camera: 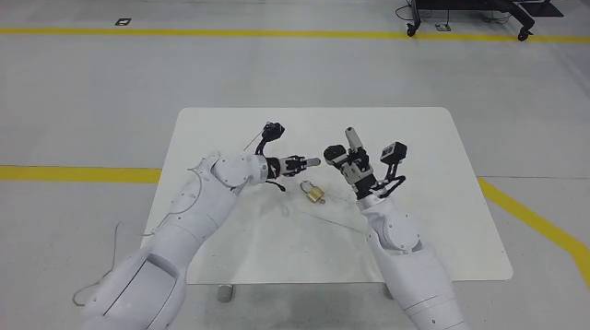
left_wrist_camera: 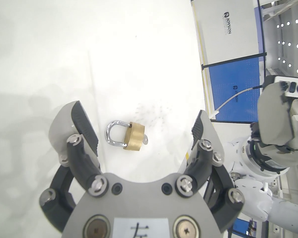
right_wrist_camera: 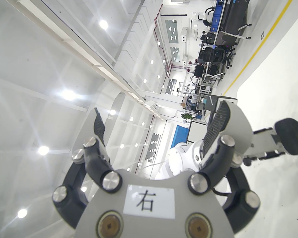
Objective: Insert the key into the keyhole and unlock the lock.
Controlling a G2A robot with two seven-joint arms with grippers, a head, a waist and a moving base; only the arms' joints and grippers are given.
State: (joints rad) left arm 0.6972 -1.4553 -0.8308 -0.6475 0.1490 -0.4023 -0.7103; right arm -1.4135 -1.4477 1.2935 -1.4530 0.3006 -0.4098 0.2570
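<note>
A: How does the left claw (left_wrist_camera: 137,118) stand?
B: Wide open and empty, above the table (camera: 442,238). The lock (left_wrist_camera: 135,136) lies just near-right of it, key (left_wrist_camera: 145,139) at its base. Right claw (camera: 343,146): spread, empty, farther right.

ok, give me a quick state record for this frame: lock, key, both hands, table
padlock: brass, lying flat on the table, between the two arms
key: small silver end sticks out of the body's base, opposite the shackle; looks inserted
shackle: both legs meet the body; locked or not, cannot tell
left hand: open, empty, aimed at the padlock, not touching it
right hand: open, empty, pointing up, away from the table
table: white
</note>
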